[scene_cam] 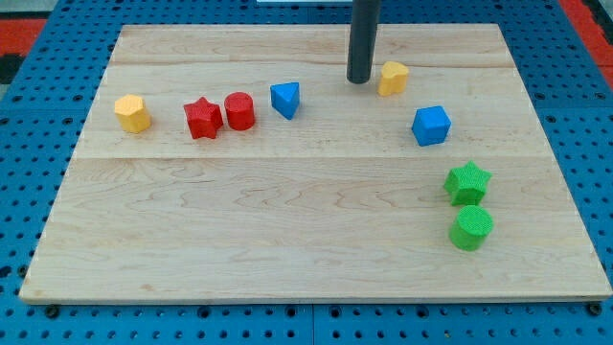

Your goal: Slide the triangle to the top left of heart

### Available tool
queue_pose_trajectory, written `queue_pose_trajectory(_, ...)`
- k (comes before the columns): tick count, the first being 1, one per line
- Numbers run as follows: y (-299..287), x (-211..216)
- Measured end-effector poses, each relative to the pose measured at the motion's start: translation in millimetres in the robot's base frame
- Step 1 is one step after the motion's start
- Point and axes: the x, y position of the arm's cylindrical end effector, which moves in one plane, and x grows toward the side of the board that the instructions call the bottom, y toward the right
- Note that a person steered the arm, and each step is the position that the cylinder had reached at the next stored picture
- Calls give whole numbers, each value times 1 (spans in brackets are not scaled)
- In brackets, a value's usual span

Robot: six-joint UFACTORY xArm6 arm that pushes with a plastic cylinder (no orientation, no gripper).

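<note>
The blue triangle point(284, 99) lies on the wooden board point(287, 249), left of centre in the upper half. The yellow heart point(393, 78) lies further to the view's right and slightly higher. My tip point(359, 80) rests on the board just left of the heart, with a small gap between them. The tip is well to the right of the triangle and slightly above it. The dark rod rises from the tip out of the view's top edge.
A red cylinder point(239, 111) and a red star point(203, 118) sit just left of the triangle, and a yellow hexagon point(132, 113) lies further left. A blue cube point(431, 125) lies below-right of the heart. A green star point(467, 182) and a green cylinder point(471, 227) are at lower right.
</note>
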Motion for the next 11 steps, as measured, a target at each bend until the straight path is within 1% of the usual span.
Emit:
queue_pose_trajectory(1, 19, 9)
queue_pose_trajectory(2, 32, 29)
queue_pose_trajectory(3, -6, 34)
queue_pose_trajectory(4, -53, 86)
queue_pose_trajectory(5, -102, 106)
queue_pose_trajectory(6, -104, 60)
queue_pose_trajectory(7, -75, 55)
queue_pose_trajectory(8, -76, 34)
queue_pose_trajectory(9, -127, 56)
queue_pose_trajectory(10, -164, 29)
queue_pose_trajectory(11, -66, -1)
